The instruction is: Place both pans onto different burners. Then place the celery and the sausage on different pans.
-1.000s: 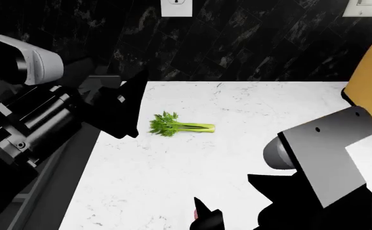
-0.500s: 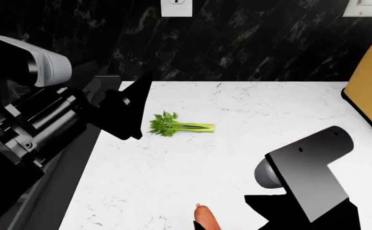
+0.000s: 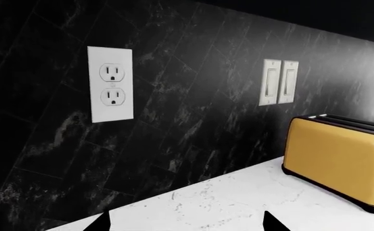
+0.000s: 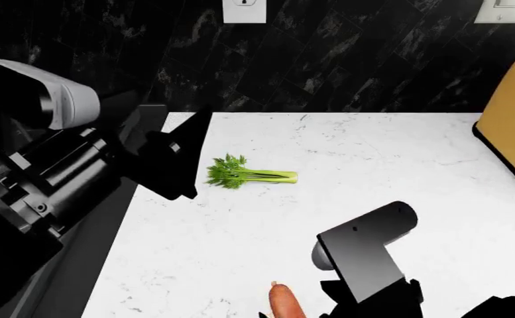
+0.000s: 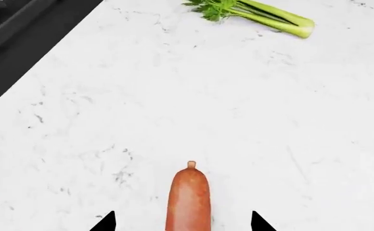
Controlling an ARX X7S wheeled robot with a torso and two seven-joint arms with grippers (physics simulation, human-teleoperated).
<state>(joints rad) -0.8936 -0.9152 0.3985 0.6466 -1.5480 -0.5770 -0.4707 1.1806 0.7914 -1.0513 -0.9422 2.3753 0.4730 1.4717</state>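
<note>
Since a second ago the right arm has swung toward the near edge of the white table (image 4: 346, 159), so the right gripper (image 5: 181, 222) now hangs with its fingertips spread wide either side of the sausage (image 5: 188, 199), not touching it. Celery (image 4: 250, 174) lies well beyond, just beside the left gripper (image 4: 179, 159), whose tips also stand apart, grasping nothing, facing a yellow toaster (image 3: 340, 161).

celery (image 4: 251, 175) mid counter (image 4: 346, 159), sausage (image 4: 285, 302) at near edge, toaster (image 4: 511, 126) far right
</note>
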